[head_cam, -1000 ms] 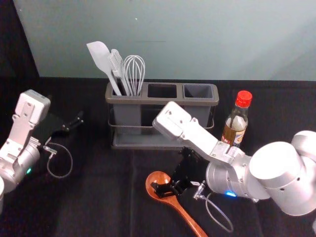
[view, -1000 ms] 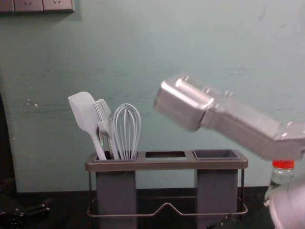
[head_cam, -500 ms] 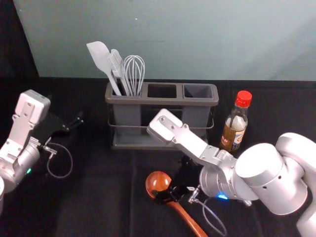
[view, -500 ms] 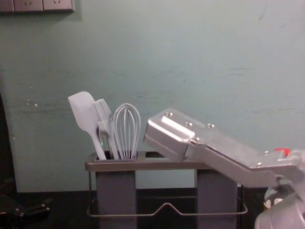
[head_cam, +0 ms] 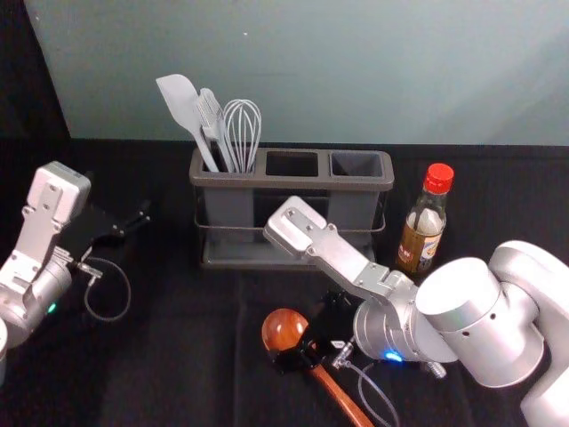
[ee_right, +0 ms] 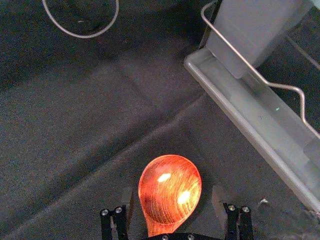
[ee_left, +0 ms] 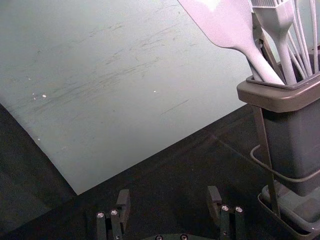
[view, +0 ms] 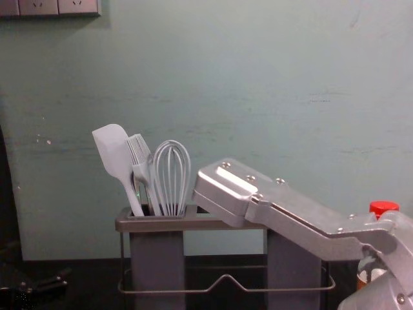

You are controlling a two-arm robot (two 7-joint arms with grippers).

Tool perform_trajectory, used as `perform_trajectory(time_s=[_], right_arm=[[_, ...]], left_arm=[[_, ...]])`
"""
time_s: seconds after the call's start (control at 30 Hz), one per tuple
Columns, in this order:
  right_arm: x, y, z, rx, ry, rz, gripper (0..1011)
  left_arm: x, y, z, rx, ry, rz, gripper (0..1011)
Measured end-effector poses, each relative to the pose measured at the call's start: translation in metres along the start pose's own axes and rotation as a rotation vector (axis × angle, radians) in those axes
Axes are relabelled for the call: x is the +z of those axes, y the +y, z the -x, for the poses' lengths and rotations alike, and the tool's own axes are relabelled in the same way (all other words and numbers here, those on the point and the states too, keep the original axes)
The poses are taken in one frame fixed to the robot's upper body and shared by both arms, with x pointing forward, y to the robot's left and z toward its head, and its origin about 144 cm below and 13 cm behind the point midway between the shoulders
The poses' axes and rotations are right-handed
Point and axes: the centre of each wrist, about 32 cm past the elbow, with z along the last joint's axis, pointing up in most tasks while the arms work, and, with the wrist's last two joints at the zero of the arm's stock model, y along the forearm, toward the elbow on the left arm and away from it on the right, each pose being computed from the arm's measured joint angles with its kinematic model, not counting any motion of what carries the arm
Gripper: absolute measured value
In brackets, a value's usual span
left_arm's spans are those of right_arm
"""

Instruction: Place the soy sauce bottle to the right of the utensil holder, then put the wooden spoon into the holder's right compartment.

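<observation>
The wooden spoon (head_cam: pixel 283 328) lay at the bottom centre of the frame, its handle running down to the lower edge. The right claw (head_cam: pixel 296 358) was spread, its fingers on either side of the spoon, reaching in at the join of bowl and handle; a second earlier it had been over the bowl. The spoon had not moved. The right arm (head_cam: pixel 333 253) had dropped lower in the chest view and crossed before the holder's right half. The left claw (head_cam: pixel 138 227) was parked mid-left, fingers apart, with dark worktop (head_cam: pixel 191 356) stretching between it and the spoon. The soy sauce bottle (head_cam: pixel 421 236) stood upright at right, a narrow gap from the utensil holder's (head_cam: pixel 293 182) right edge. The holder sat upper centre, spatula (head_cam: pixel 180 102), brush (head_cam: pixel 211 116) and whisk (head_cam: pixel 242 129) in its left compartment, right compartment open-topped. Behind rose the wall (head_cam: pixel 356 71).
</observation>
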Motion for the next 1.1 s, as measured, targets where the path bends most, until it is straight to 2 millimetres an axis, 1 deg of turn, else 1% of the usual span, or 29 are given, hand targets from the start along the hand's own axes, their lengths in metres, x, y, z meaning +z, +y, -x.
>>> perform_trajectory(time_s=[0.43, 1.1], right_arm=[[0.005, 0.003, 0.004, -0.010, 0.084, 0.024, 1003], [0.006, 0.016, 0.008, -0.008, 0.092, 0.051, 1003]], left_arm=[[0.000, 0.000, 0.000, 0.000, 0.000, 0.000, 1005], [0.000, 0.000, 0.000, 0.000, 0.000, 0.000, 1005]])
